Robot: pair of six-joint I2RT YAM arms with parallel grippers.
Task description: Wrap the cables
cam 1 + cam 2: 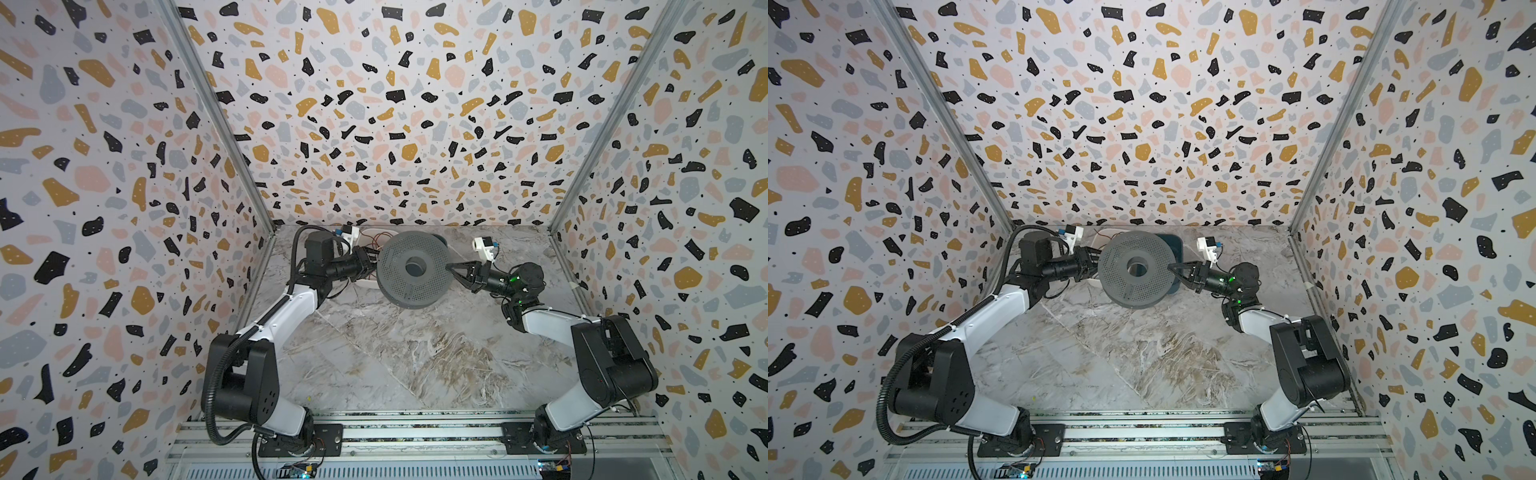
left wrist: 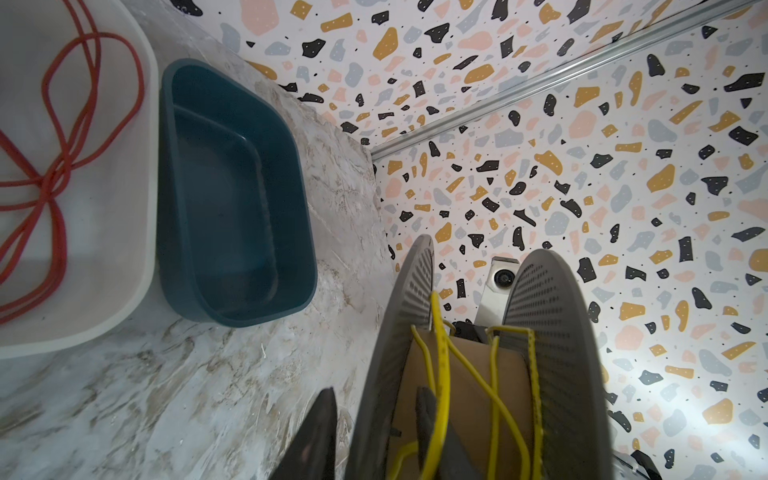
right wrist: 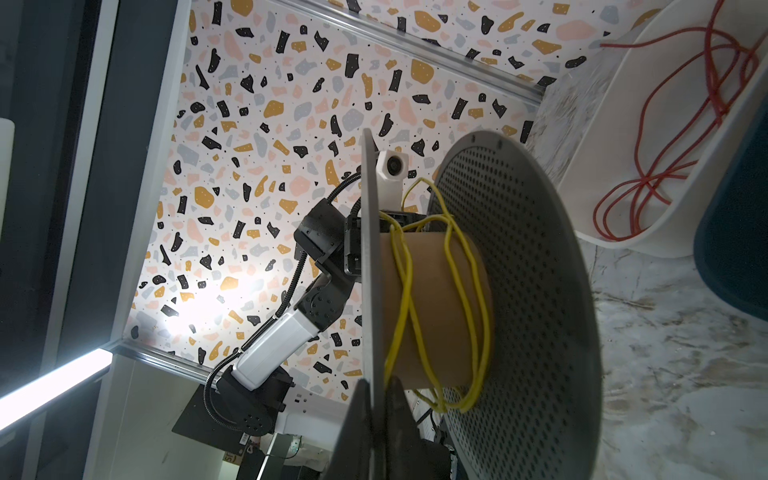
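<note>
A grey spool (image 1: pixel 411 266) (image 1: pixel 1136 268) with perforated flanges and a cardboard core hangs tilted between my two grippers at the back of the table. The yellow cable (image 2: pixel 440 353) (image 3: pixel 401 291) is looped loosely round its core. My right gripper (image 1: pixel 451 268) (image 3: pixel 378 380) is shut on the edge of one flange. My left gripper (image 1: pixel 371 266) (image 2: pixel 376 392) stands open astride the other side of the spool, with one finger outside a flange and one inside beside the yellow cable. The red cable (image 2: pixel 58 166) (image 3: pixel 648 137) lies tangled in a white tray.
The white tray (image 2: pixel 151 208) (image 3: pixel 602 137) and a teal bin (image 2: pixel 232 187) (image 1: pixel 1177 245) sit side by side against the back wall, behind and under the spool. Patterned walls close in the left, right and back. Marble tabletop (image 1: pixel 395 357) stretches toward the front rail.
</note>
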